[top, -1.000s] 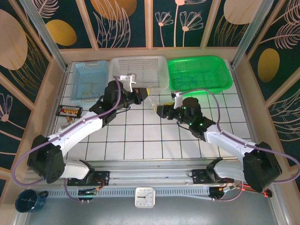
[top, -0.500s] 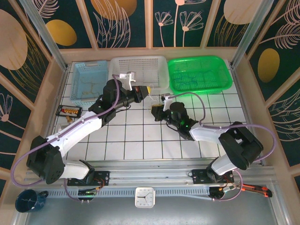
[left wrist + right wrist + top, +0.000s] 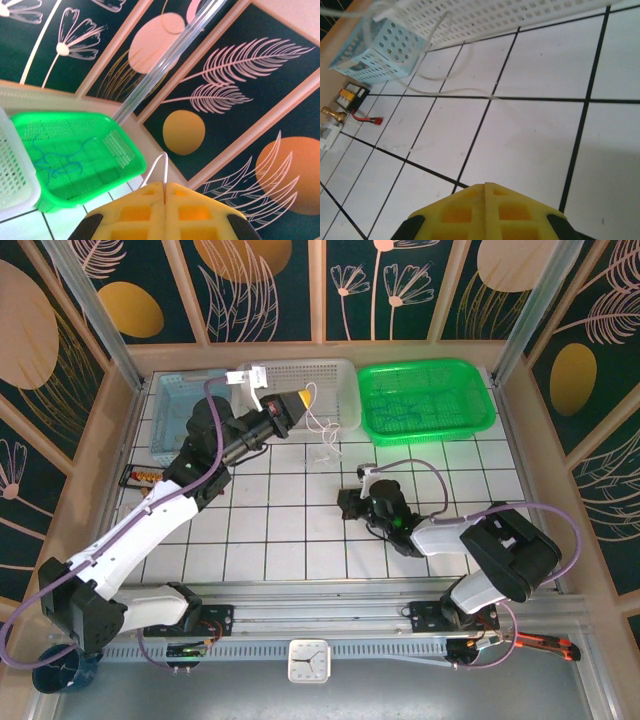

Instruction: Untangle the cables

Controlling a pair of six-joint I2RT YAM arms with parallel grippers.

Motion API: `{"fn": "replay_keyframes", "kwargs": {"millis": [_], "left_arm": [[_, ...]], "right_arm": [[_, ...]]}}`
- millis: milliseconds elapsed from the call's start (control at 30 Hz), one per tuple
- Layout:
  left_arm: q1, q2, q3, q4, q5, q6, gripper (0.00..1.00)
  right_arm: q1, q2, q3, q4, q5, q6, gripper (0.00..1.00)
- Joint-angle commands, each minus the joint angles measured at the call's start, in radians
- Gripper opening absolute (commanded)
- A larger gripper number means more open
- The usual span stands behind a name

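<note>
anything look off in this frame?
Cables hang from the left end effector alone, pinched in its shut fingers; the right end effector is shut on nothing, low over the tiles. A blue wire lies apart in the green basket.

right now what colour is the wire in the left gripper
Whitish-grey wire, clearest in the left wrist view.

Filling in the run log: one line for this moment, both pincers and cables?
left pincer: raised, shut on whitish cable | right pincer: low over tiles, shut, empty | cable: hangs toward tiles
</note>
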Motion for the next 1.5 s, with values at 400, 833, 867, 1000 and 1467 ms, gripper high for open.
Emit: {"fn": "replay_keyframes", "kwargs": {"millis": [400, 833, 867, 1000, 1467], "left_arm": [[-0.005, 0.003, -0.001, 0.031, -0.002, -0.001, 0.00], [-0.005, 0.039, -0.014, 0.052, 0.015, -0.018, 0.00], [-0.006, 0.041, -0.017, 0.054, 0.016, -0.021, 0.00], [-0.005, 0.044, -0.023, 0.062, 0.022, -0.032, 0.00], [-0.005, 0.022, -0.054, 0.127, 0.040, -0.102, 0.00]], "right_arm": [[0.010, -0.269, 0.014, -0.106, 0.002, -0.054, 0.48], [0.029, -0.409, 0.074, -0.148, 0.042, -0.130, 0.63], [0.029, -0.389, 0.098, -0.138, 0.045, -0.139, 0.63], [0.029, -0.307, 0.170, -0.093, 0.039, -0.155, 0.64], [0.019, 0.064, 0.289, 0.041, 0.070, -0.150, 0.02]]}}
